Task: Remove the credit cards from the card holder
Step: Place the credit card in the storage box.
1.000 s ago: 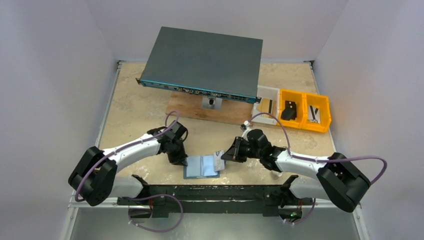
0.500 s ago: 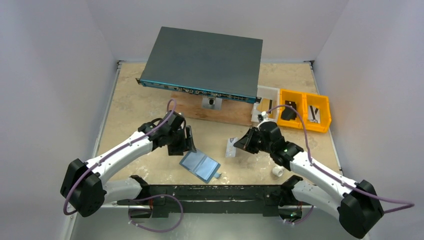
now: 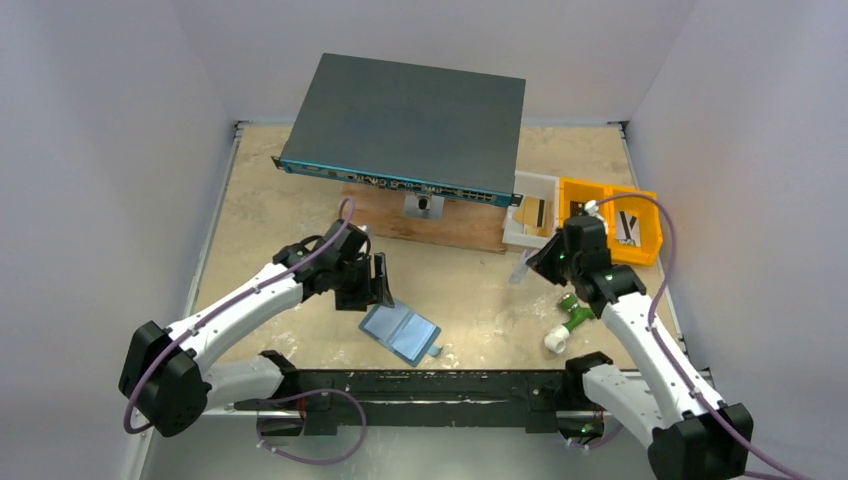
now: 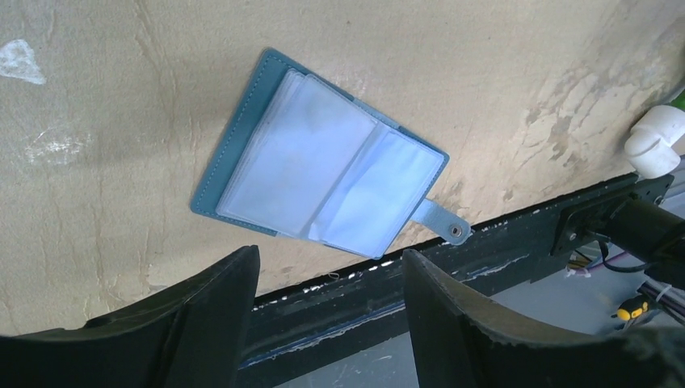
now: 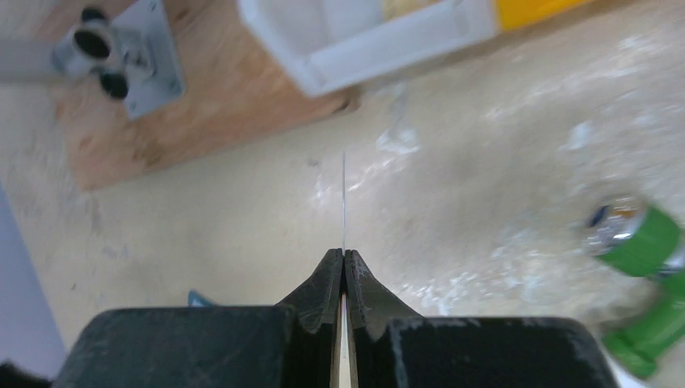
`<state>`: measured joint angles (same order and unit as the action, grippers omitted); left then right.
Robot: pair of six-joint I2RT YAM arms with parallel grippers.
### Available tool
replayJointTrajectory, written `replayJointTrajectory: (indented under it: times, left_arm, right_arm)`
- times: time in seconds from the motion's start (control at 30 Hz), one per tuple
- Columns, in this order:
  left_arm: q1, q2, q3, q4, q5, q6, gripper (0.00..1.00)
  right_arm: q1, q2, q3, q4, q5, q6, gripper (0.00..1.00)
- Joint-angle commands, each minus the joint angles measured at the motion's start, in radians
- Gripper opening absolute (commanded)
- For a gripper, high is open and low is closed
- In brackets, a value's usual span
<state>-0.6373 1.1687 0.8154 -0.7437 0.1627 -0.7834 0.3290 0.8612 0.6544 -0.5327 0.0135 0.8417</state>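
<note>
The steel-blue card holder (image 3: 400, 333) lies open on the table near the front rail, its clear inner sleeves (image 4: 323, 190) facing up and its snap tab (image 4: 448, 227) pointing right. My left gripper (image 3: 383, 285) hovers just above and left of it, open and holding nothing (image 4: 329, 255). My right gripper (image 3: 537, 264) is shut on one pale credit card (image 3: 520, 268), which the right wrist view shows edge-on as a thin line (image 5: 344, 198). It holds the card above the table, just in front of the white bin (image 3: 520, 238).
A large dark grey box (image 3: 405, 120) rests on a wooden board (image 3: 440, 228) at the back. Two yellow bins (image 3: 605, 245) stand beside the white one. A green and white fitting (image 3: 565, 325) lies under the right arm. A black rail (image 3: 420, 385) runs along the front edge.
My left gripper opened, let go of the card holder and drew back; the holder now lies turned on the table. My right arm carried the card right and back, toward the bins.
</note>
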Motion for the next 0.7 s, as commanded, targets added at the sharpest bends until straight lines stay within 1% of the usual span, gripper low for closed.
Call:
replayJointTrajectory:
  times: [0.0,0.17,0.23,0.27,0.43,0.5,0.6,0.67]
  left_arm:
    - [0.002,-0.016,0.044,-0.008,0.044,0.049,0.65]
    - [0.002,-0.004,0.052,-0.017,0.078,0.071,0.65]
    - [0.002,-0.006,0.059,-0.028,0.088,0.081,0.65]
    - [0.001,-0.006,0.066,-0.036,0.090,0.086,0.65]
    - [0.002,-0.007,0.094,-0.079,0.095,0.117,0.65]
    - [0.001,-0.006,0.106,-0.092,0.096,0.127,0.65]
    - [0.001,-0.004,0.120,-0.107,0.094,0.137,0.65]
    - [0.000,-0.003,0.127,-0.110,0.094,0.138,0.65]
  right_arm:
    - [-0.172,0.067,0.156,-0.115,0.117,-0.140,0.00]
    - [-0.362,0.211,0.330,-0.128,0.202,-0.235,0.00]
    - [-0.402,0.277,0.409,-0.145,0.276,-0.264,0.00]
    - [-0.415,0.311,0.456,-0.162,0.343,-0.276,0.00]
    - [-0.433,0.478,0.656,-0.228,0.581,-0.335,0.00]
    - [-0.434,0.553,0.734,-0.284,0.676,-0.342,0.00]
    - [-0.434,0.632,0.794,-0.305,0.765,-0.358,0.00]
    - [-0.435,0.682,0.820,-0.280,0.794,-0.374,0.00]
